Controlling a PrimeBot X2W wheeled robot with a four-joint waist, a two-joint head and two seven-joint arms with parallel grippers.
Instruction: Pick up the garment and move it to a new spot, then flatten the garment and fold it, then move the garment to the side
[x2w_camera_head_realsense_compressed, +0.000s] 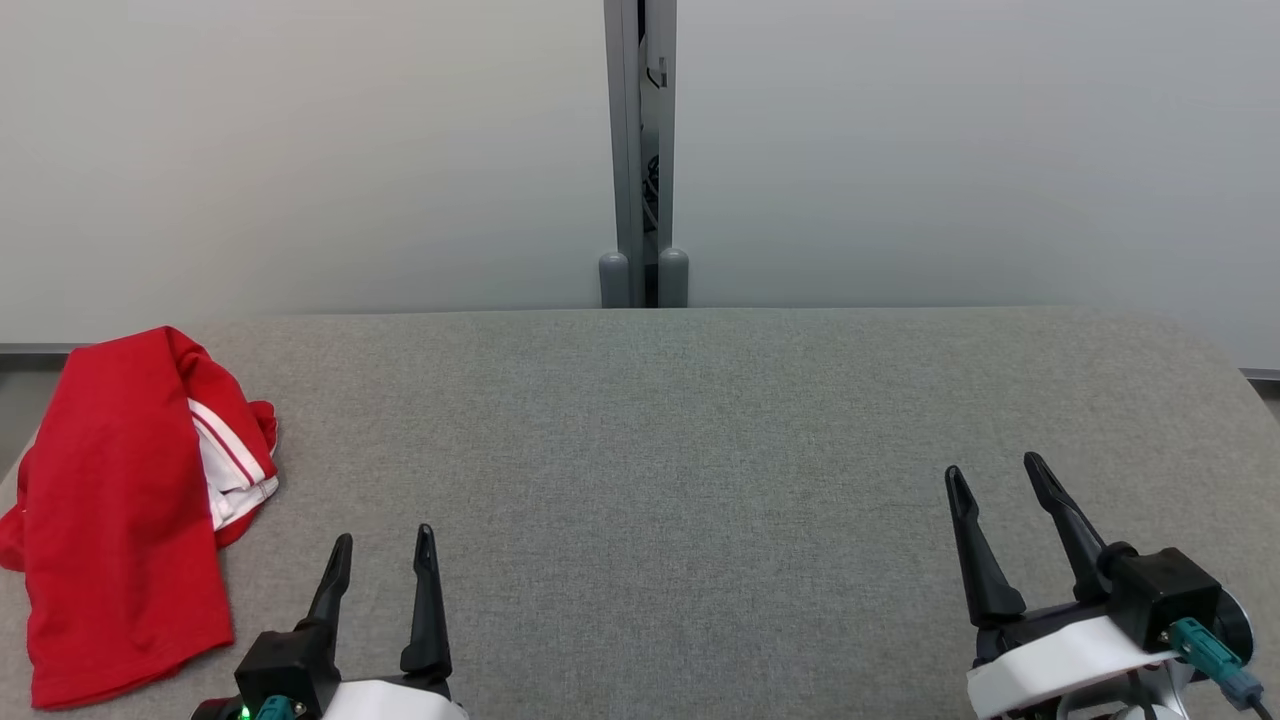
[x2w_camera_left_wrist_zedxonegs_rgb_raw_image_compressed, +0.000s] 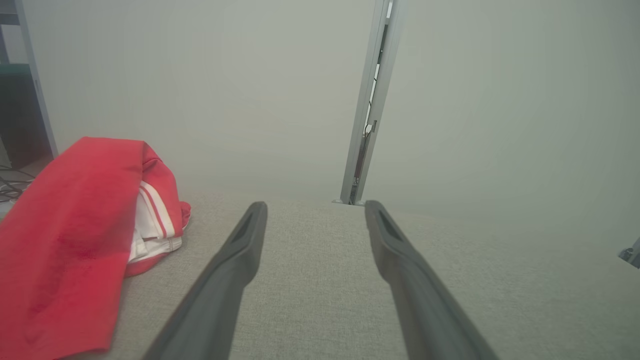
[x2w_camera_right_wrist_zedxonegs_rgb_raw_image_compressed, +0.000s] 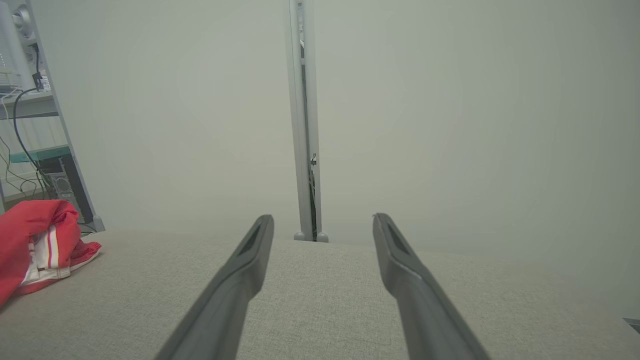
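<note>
Where the garment (x2w_camera_head_realsense_compressed: 120, 500) sits: far left edge of the grey table (x2w_camera_head_realsense_compressed: 700, 450), loosely doubled over, not flat
Garment count: 1, red, with a white patch carrying red stripes poking out on its right side
Garment vs grippers: left of the left gripper, near it but not touching; well apart from the right gripper
Grippers: 2, both raised well over the near side of the table, pointing away from the robot
Left gripper (x2w_camera_head_realsense_compressed: 384, 535): jaws spread, nothing between them, bare table cover showing through the gap
Right gripper (x2w_camera_head_realsense_compressed: 994, 465): jaws spread, nothing held, sits higher in the head view than the left one
Fingers: 4 in all, 2 dark ones per gripper, none touching cloth
Left wrist view: its gripper (x2w_camera_left_wrist_zedxonegs_rgb_raw_image_compressed: 315, 205) splayed wide, garment (x2w_camera_left_wrist_zedxonegs_rgb_raw_image_compressed: 75, 225) lying off to the left
Right wrist view: its gripper (x2w_camera_right_wrist_zedxonegs_rgb_raw_image_compressed: 322, 217) splayed wide, garment (x2w_camera_right_wrist_zedxonegs_rgb_raw_image_compressed: 30, 225) at the far left by the table edge
Table: 1, grey woven cover, rounded far corners
Backdrop: 2 pale wall panels behind the table, 1 grey post (x2w_camera_head_realsense_compressed: 640, 150) between them, 2 rounded feet at its base
Side clutter: 1 shelf unit (x2w_camera_right_wrist_zedxonegs_rgb_raw_image_compressed: 30, 125) with dark cables past the left panel, details too small to tell
</note>
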